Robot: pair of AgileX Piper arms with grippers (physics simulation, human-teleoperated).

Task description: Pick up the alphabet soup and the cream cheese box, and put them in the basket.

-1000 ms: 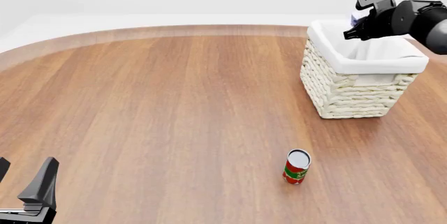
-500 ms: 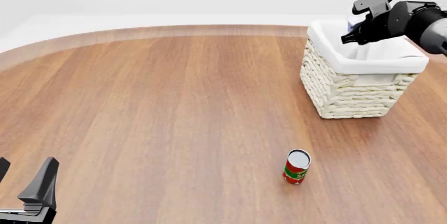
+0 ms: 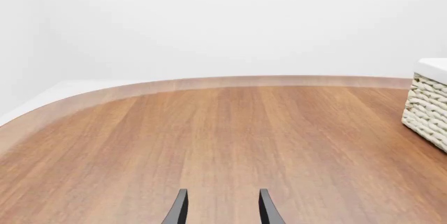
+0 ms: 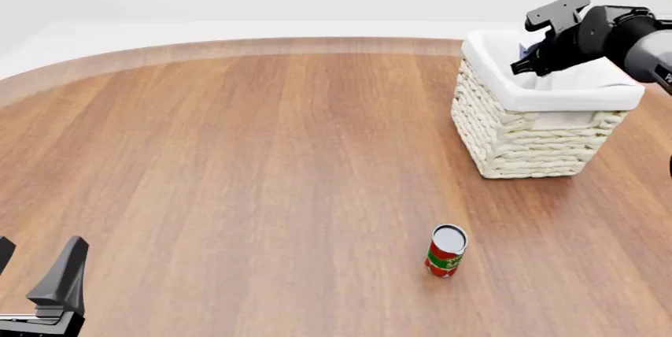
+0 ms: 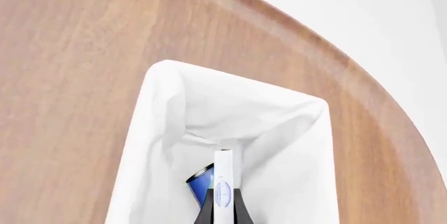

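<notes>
The right gripper (image 4: 528, 55) hangs over the basket (image 4: 525, 128), which stands at the far right of the table (image 4: 263, 156). In the right wrist view its 2 fingers (image 5: 233, 205) are closed narrow on the box (image 5: 223, 187), a thin white piece seen on its edge with a small blue print, pointing down into the white cloth lining (image 5: 279, 130). Just beside the box, lower inside the basket, a blue object (image 5: 201, 181) with a curved rim shows partly; it may be the soup, but most of it is hidden and I cannot tell for sure.

The left gripper (image 4: 37, 274) is low at the near left corner, well apart from everything. Its jaws are spread wide and hold nothing; in the left wrist view only bare wood lies between the 2 tips (image 3: 178, 211).

A red-and-green can (image 4: 446, 250) stands upright on the table, nearer than the basket and apart from it.
</notes>
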